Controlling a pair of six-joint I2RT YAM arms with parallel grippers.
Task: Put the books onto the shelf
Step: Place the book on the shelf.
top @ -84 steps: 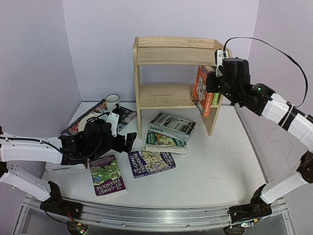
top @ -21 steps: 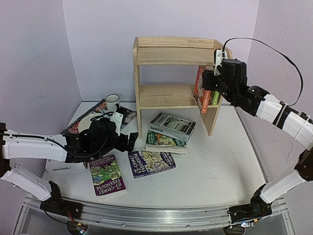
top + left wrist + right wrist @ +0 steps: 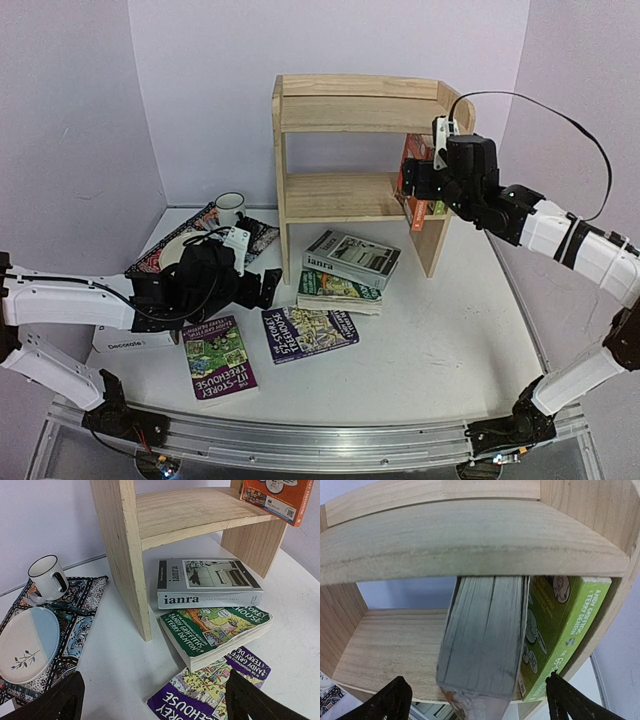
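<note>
Right gripper [image 3: 482, 700], jaws wide, straddles the standing orange book [image 3: 272, 495] on the shelf [image 3: 470, 545]; left gripper [image 3: 152, 705], wide, nearer the purple book [image 3: 210, 697].

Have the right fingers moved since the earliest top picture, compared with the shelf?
Yes. In the top view the right fingers have shifted left and slightly down, closer in against the right end of the shelf.

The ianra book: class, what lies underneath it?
A green Treehouse paperback lies under the ianra book, resting on the white table. Its near cover and page edges show; the rest is covered, so anything further beneath cannot be seen.
</note>
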